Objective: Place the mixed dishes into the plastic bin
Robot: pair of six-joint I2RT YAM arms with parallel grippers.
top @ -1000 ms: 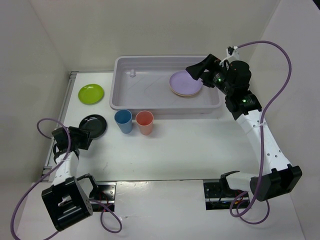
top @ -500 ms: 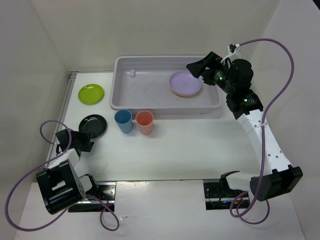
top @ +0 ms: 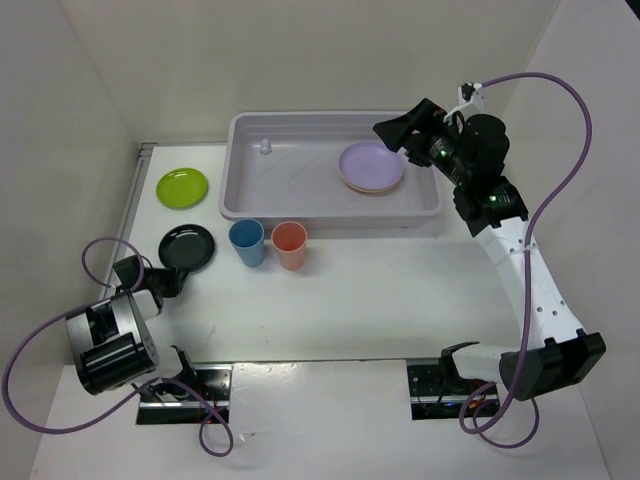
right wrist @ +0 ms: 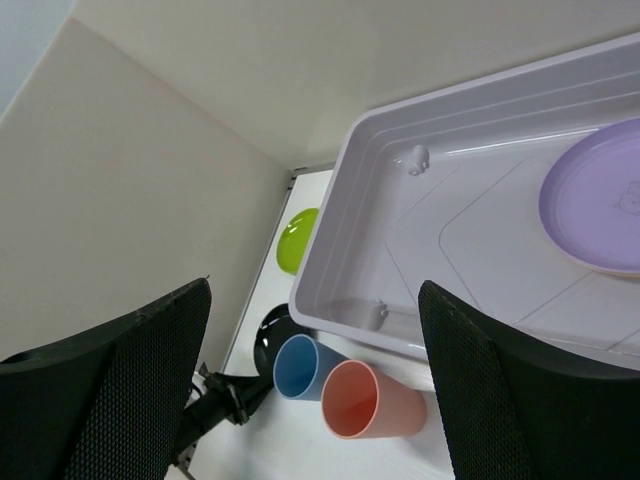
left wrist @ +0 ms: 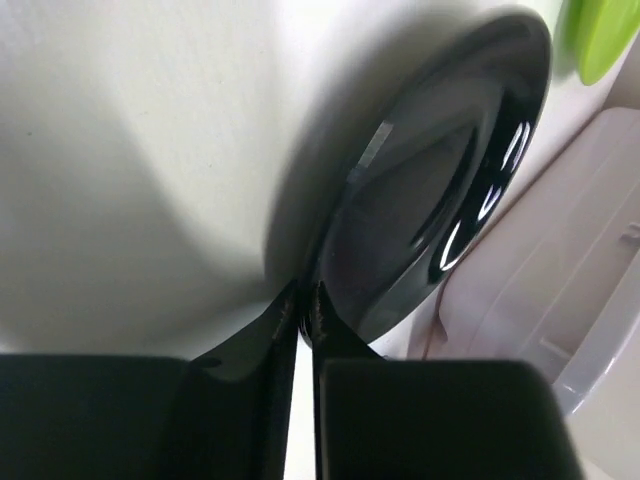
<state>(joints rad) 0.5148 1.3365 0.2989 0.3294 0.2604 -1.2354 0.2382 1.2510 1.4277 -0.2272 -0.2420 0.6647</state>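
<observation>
The black dish lies at the table's left, and my left gripper is shut on its near rim. The wrist view shows the rim pinched between the fingertips, with the black dish lying beyond them. My right gripper hangs open and empty over the right end of the plastic bin. In the bin a lavender plate rests on an orange-yellow plate. A blue cup and a coral-pink cup stand in front of the bin. The lime-green plate lies to its left.
A small white knob sits on the bin floor at its far left. White walls close in the table at the back and on both sides. Purple cables loop off both arms. A metal strip runs along the table's left edge.
The left jaws have closed onto the black dish's near rim, and the left arm's body has swung left and lower. The right gripper has risen slightly over the bin.
</observation>
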